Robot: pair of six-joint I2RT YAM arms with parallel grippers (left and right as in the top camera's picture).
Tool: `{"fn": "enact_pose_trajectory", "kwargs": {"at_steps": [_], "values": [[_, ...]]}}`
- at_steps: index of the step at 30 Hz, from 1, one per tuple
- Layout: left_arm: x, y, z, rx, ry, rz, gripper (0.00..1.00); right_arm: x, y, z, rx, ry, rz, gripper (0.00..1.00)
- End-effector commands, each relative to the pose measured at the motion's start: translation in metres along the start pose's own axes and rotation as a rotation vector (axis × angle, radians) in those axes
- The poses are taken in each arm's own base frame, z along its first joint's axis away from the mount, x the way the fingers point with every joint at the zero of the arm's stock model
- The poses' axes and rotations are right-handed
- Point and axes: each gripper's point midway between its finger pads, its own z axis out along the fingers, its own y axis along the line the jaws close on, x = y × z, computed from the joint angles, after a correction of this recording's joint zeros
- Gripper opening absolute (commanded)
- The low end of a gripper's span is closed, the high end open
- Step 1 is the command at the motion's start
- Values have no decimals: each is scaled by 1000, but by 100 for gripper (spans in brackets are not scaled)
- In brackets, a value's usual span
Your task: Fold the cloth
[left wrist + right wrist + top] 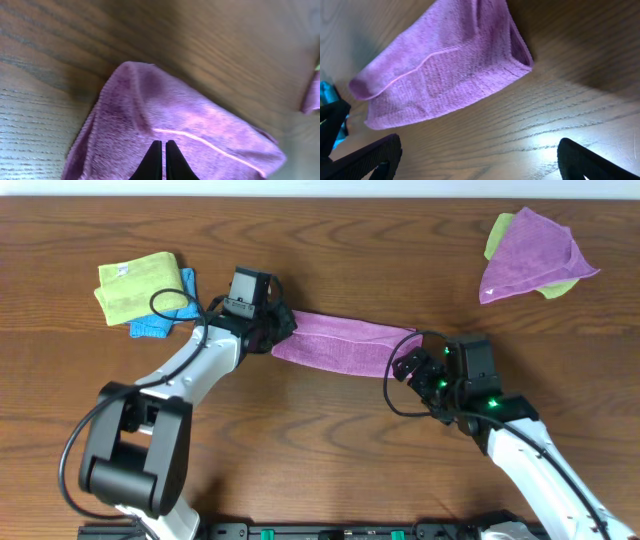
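Observation:
The purple cloth (340, 342) lies as a folded strip across the middle of the wooden table. It also shows in the left wrist view (150, 115) and the right wrist view (445, 70). My left gripper (278, 325) sits at the strip's left end; its fingers (163, 145) are pressed together above the cloth. My right gripper (408, 366) is just off the strip's right end, open and empty, with bare wood between its fingers (480, 145).
A yellow-green cloth (135, 285) lies on a blue cloth (160, 325) at the back left, close to my left arm. A second purple cloth (530, 255) lies over a green one (497, 235) at the back right.

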Motion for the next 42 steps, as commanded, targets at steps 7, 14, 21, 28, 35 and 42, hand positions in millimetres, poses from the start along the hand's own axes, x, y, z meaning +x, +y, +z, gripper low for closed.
{"fn": "enact_pose_trajectory", "kwargs": {"at_steps": [7,14,21,28,35,42], "values": [[-3,16,20,-54,-8,-12,6,2,-15,29,75,52,76,99],[-2,19,23,-86,-25,-2,6,0,-15,41,77,51,95,99],[3,17,26,-108,-39,22,6,2,-15,52,78,58,86,99],[5,18,27,-134,-48,43,6,5,-14,66,79,60,84,98],[16,32,42,-164,-1,33,6,4,-17,72,95,52,80,97],[21,39,49,-177,21,27,6,-2,-21,79,111,19,77,93]]}}
